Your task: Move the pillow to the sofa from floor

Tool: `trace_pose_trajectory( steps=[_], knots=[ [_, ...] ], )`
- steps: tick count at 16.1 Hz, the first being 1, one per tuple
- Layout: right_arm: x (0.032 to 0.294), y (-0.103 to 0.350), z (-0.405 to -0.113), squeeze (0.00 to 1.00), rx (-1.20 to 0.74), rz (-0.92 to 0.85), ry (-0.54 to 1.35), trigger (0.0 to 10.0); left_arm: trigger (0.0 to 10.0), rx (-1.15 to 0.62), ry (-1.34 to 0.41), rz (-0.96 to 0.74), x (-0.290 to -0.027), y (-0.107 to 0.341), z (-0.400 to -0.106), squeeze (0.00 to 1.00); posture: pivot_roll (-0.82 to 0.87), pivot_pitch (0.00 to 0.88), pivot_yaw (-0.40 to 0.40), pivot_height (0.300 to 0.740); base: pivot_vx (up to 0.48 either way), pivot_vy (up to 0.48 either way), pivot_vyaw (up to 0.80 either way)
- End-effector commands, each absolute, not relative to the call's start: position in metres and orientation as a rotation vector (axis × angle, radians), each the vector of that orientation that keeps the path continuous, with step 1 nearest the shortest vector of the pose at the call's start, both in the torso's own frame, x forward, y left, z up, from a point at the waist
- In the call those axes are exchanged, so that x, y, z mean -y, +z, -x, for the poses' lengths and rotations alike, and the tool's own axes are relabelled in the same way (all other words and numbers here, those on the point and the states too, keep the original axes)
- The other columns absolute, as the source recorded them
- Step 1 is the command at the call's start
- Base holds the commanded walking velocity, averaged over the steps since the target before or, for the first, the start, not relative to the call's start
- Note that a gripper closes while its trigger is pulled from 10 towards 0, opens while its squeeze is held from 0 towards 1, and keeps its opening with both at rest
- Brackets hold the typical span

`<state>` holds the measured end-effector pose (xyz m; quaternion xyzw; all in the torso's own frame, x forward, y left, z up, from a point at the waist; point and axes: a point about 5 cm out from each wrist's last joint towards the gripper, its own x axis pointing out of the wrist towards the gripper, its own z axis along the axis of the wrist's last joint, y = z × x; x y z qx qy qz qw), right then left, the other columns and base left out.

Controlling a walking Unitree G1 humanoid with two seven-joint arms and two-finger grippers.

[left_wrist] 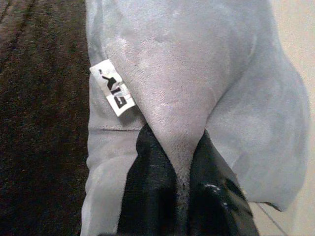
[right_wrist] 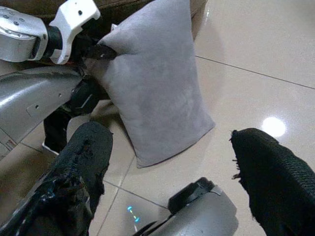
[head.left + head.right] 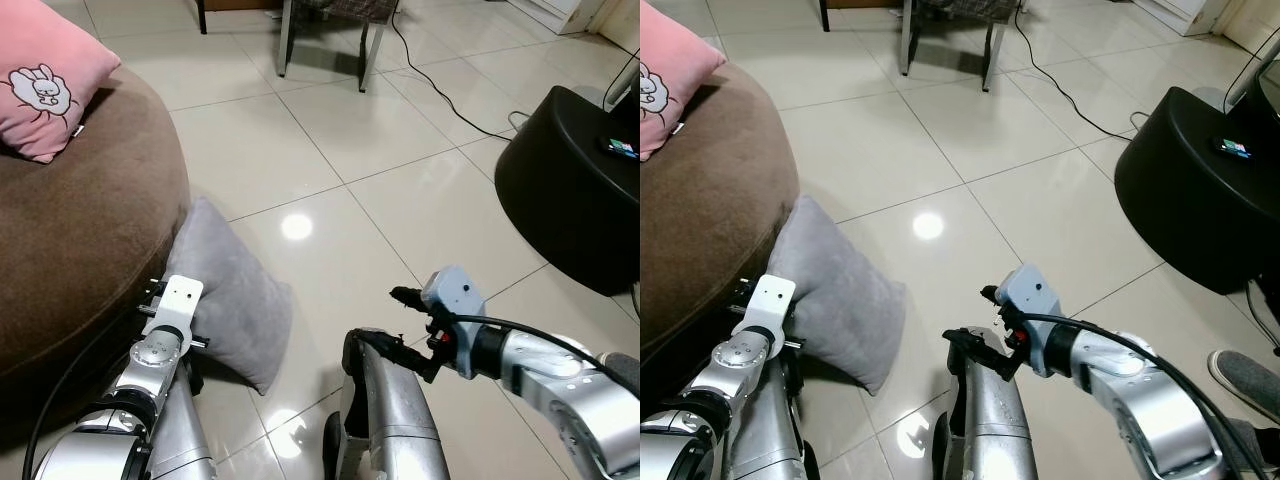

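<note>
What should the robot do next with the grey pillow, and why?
Probably lift the left gripper toward the brown sofa. Its fingers already pinch an edge of the grey pillow, which leans on the floor against the sofa. The right gripper hangs open, free.

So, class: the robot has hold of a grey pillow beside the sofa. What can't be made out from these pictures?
- Left gripper fingertips: buried in the grey pillow fold, left wrist view.
- White tag: print partly hidden by the bend.
- Pink cushion: cut by the frame edge, eye views.
- Brown sofa: its far side runs out of frame.
- Black stool: the object on top is too small.
</note>
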<state>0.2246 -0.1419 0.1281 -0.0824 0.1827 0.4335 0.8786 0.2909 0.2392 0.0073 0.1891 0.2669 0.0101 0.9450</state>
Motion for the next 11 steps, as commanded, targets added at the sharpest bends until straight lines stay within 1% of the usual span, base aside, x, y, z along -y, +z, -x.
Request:
trace_pose_trajectory(
  steps=[1, 5, 7, 8, 9, 10, 11],
  knots=[
    [0.141, 0.127, -0.226, 0.0, -0.378, 0.183, 0.898, 10.0, 0.0, -0.555, -0.019, -0.367, -0.232, 0.005, -0.291, 0.0, -0.13, 0.082, -0.148, 0.491, 0.0, 0.0, 0.0],
    [0.134, 0.116, -0.23, 0.0, -0.362, 0.152, 0.836, 10.0, 0.0, -0.535, -0.068, -0.331, -0.225, 0.006, -0.293, 0.0, -0.09, 0.035, -0.129, 0.491, 0.0, 0.0, 0.0],
    [0.132, 0.108, -0.234, 0.0, -0.363, 0.143, 0.762, 10.0, 0.0, -0.489, -0.084, -0.278, -0.222, 0.011, -0.297, 0.0, -0.05, 0.0, -0.097, 0.491, 0.0, 0.0, 0.0],
    [0.132, 0.106, -0.233, 0.0, -0.36, 0.126, 0.727, 10.0, 0.0, -0.452, -0.101, -0.248, -0.218, 0.014, -0.299, 0.0, -0.04, 0.0, -0.088, 0.491, 0.0, 0.0, 0.0],
    [0.132, 0.105, -0.233, 0.0, -0.327, 0.078, 0.649, 10.0, 0.0, -0.342, -0.155, -0.21, -0.206, 0.024, -0.3, 0.0, -0.02, 0.0, -0.05, 0.491, 0.0, 0.0, 0.0],
    [0.132, 0.105, -0.233, 0.0, -0.327, 0.078, 0.649, 10.0, 0.0, -0.342, -0.155, -0.21, -0.206, 0.024, -0.3, 0.0, -0.02, 0.0, -0.05, 0.491, 0.0, 0.0, 0.0],
    [0.134, 0.107, -0.232, 0.0, -0.297, 0.054, 0.583, 10.0, 0.0, -0.216, -0.197, -0.193, -0.195, 0.042, -0.297, 0.0, -0.01, 0.0, -0.027, 0.491, 0.0, 0.0, 0.0]
  ],
)
